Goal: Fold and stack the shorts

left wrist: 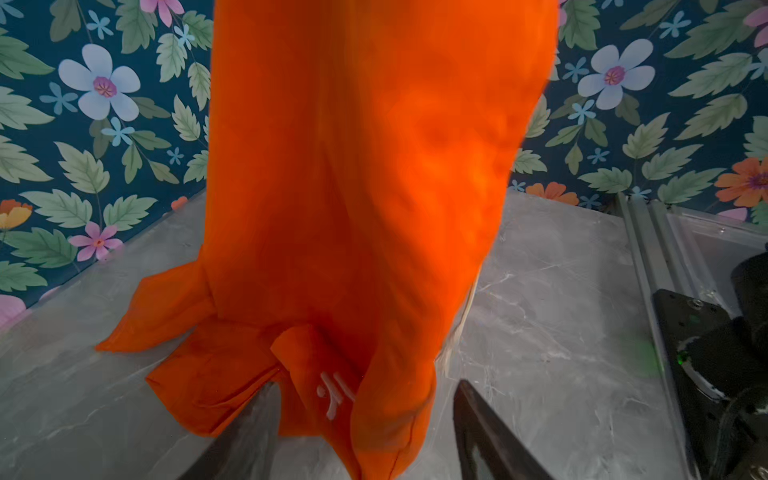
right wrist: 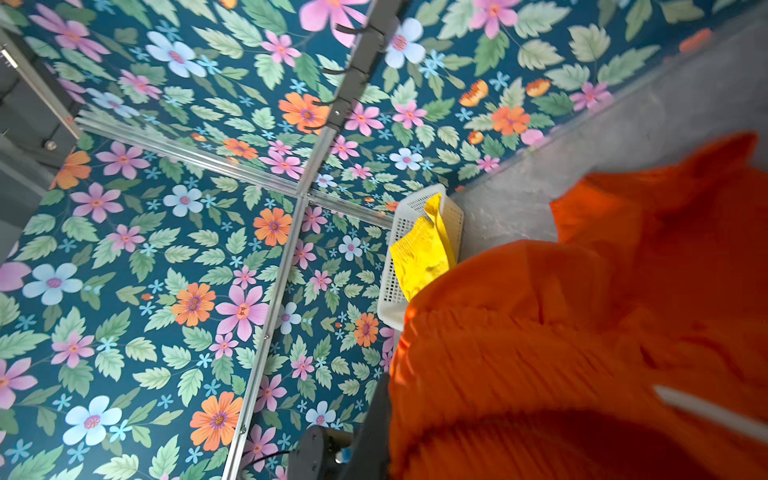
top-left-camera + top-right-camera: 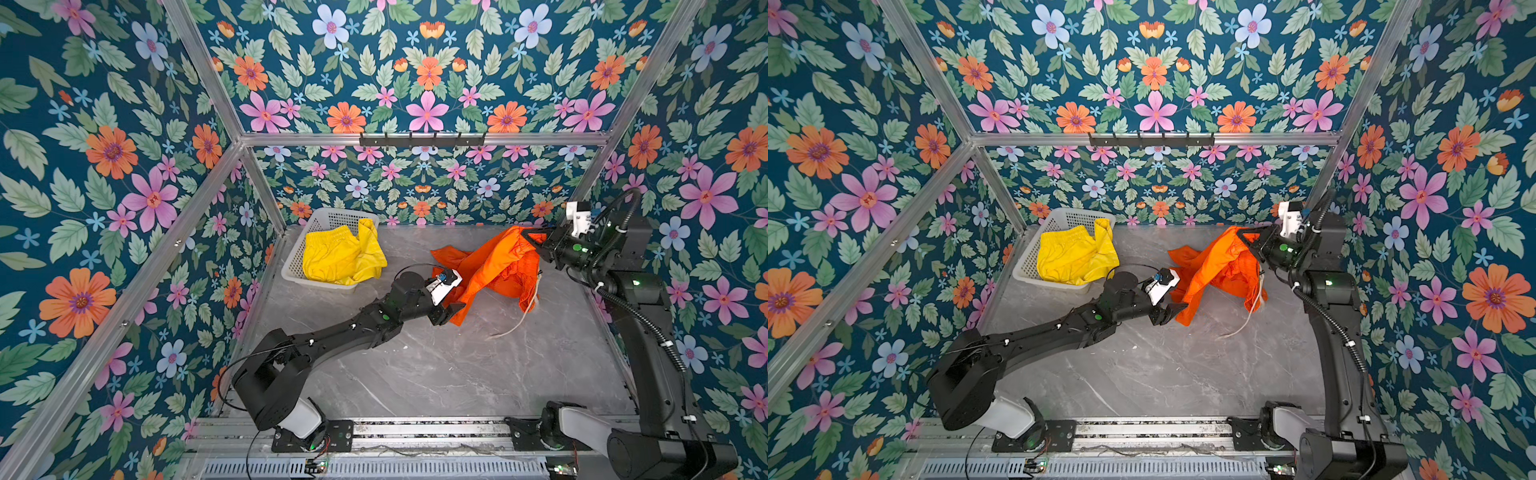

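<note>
Here the grey marble surface [image 3: 436, 374] carries the thin bright orange shorts [image 3: 494, 266] right of centre, waistband raised, probably so the legs drape straight, hems trailing. The bright yellow shorts [image 3: 336, 257] wait crumpled in the white perforated plastic basket [image 3: 332, 214], far left. The right pincer [image 3: 531, 237], arm reared high, clenches the orange waistband; the left pincer [image 3: 451, 312], arm stretched low, stands released at a hem.

The orange shorts [image 3: 494, 266] bear a white logo [image 1: 332, 392]; the yellow shorts [image 3: 340, 257] are plain. The basket [image 3: 296, 253] is white, the desk [image 3: 436, 374] veined grey marble, the walls [image 3: 104, 199] teal with many-coloured flowers.
</note>
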Action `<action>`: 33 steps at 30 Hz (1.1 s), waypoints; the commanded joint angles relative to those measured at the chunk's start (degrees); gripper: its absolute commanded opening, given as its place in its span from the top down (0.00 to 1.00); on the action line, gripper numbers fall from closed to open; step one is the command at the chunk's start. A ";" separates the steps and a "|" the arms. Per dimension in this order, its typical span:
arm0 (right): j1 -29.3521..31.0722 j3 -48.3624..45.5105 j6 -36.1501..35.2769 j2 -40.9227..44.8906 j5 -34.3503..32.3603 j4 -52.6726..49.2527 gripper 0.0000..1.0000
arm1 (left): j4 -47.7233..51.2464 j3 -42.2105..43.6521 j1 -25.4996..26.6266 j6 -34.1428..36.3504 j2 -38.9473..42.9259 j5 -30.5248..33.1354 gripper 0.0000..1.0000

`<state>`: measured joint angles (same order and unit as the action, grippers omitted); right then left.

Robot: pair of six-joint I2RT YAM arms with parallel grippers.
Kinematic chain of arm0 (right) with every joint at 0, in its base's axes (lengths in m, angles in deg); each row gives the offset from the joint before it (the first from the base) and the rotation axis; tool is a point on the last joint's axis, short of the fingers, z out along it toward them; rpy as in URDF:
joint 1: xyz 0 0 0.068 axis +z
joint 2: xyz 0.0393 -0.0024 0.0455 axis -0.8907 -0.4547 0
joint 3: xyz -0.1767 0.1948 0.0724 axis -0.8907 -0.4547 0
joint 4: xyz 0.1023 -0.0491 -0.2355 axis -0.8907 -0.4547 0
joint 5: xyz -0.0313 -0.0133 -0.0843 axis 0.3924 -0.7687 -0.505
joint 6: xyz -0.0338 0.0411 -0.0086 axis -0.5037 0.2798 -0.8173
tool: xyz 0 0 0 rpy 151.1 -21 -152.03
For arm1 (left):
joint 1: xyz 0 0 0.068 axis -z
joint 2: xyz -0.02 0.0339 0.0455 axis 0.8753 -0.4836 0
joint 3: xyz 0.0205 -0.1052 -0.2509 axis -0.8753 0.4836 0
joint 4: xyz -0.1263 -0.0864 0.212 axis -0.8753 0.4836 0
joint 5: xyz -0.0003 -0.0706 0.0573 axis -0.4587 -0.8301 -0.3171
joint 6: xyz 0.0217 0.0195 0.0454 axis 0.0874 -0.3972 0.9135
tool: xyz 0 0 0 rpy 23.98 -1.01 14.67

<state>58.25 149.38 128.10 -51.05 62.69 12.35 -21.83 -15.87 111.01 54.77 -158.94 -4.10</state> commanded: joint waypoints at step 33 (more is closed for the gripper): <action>0.04 29.86 -3.13 -11.57 2.09 2.34 0.99 | -27.63 11.25 -1.41 -7.12 -10.57 3.12 0.24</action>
<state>58.25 179.09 125.19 -63.02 63.59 12.85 -43.21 -5.31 109.79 47.38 -168.47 -2.28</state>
